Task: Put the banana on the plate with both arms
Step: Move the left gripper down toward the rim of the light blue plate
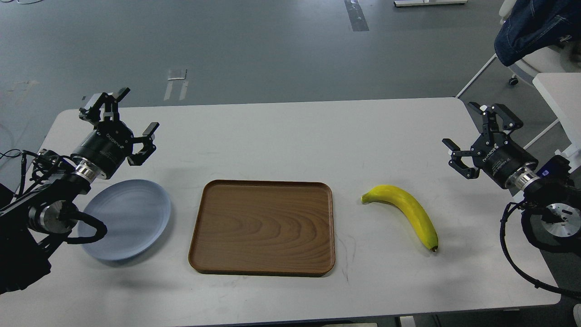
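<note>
The yellow banana [406, 214] lies on the white table right of centre, greenish stem to the left and dark tip toward the front right. The pale blue-grey plate [131, 218] rests at the left, its left part hidden behind my left arm. My left gripper [131, 116] hovers above the table behind the plate, fingers spread wide and empty. At the right edge of the table my right gripper [476, 131] is also open and empty, up and to the right of the banana.
A brown rectangular wooden tray [263, 227] sits in the middle between plate and banana. The table's rim [290, 102] runs along the back. A chair with dark denim cloth [535, 27] stands beyond the right corner.
</note>
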